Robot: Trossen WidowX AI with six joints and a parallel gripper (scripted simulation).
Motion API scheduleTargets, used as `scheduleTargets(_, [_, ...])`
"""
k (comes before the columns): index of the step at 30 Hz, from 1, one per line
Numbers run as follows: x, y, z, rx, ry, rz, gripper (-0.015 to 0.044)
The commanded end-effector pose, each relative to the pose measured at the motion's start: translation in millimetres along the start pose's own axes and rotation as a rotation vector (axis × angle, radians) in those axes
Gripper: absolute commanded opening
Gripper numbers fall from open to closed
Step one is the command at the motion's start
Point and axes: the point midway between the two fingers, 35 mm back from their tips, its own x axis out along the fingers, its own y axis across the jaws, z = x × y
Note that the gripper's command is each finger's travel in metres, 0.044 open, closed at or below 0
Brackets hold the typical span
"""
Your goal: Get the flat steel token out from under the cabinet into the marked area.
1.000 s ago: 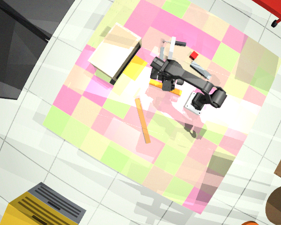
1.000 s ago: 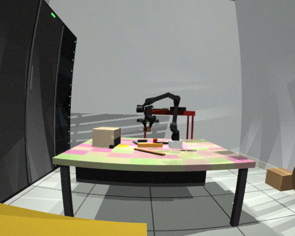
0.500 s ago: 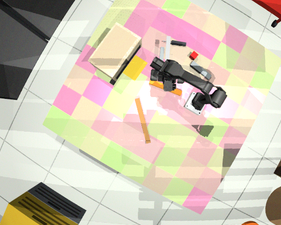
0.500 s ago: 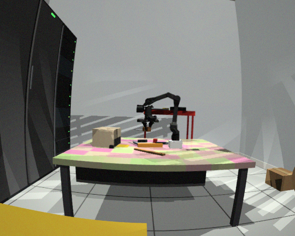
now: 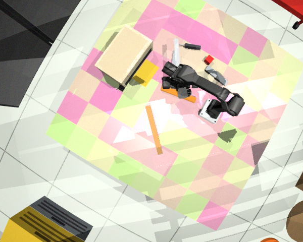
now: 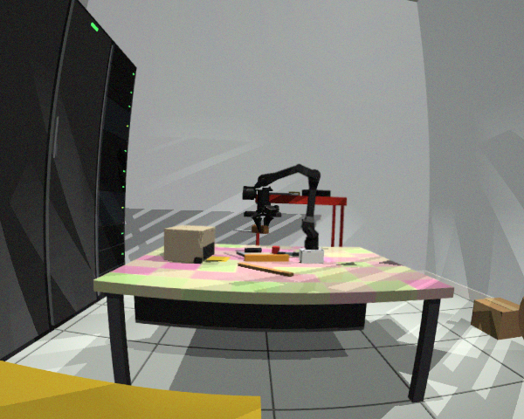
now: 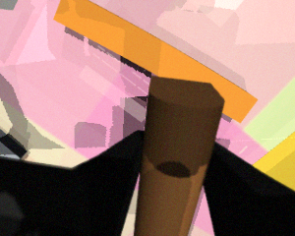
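Above the middle of the table [image 6: 271,288], the gripper [image 6: 263,222] hangs well off the surface, its jaws clamped on a brown handle [image 7: 179,162]. Below it lies an orange block [image 5: 191,99]. Left of it the cabinet [image 5: 124,55] stands beside the yellow marked area [image 5: 146,72]. The token cannot be seen. A long orange stick [image 5: 153,129] lies nearer, apart from everything.

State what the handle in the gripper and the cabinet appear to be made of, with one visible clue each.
The handle, clamped in the gripper: probably wood, matte brown with a faceted end and no shine. The cabinet: possibly light wood or board, a pale beige matte box without visible grain, so that stays uncertain.
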Motion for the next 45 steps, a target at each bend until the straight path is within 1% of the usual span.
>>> scheduleTargets(1, [-0.7,0.6,-1.5,-0.041,0.013,0.004,0.0000])
scheduleTargets(45, [-0.7,0.0,0.1,-0.394,0.013,0.006,0.0000])
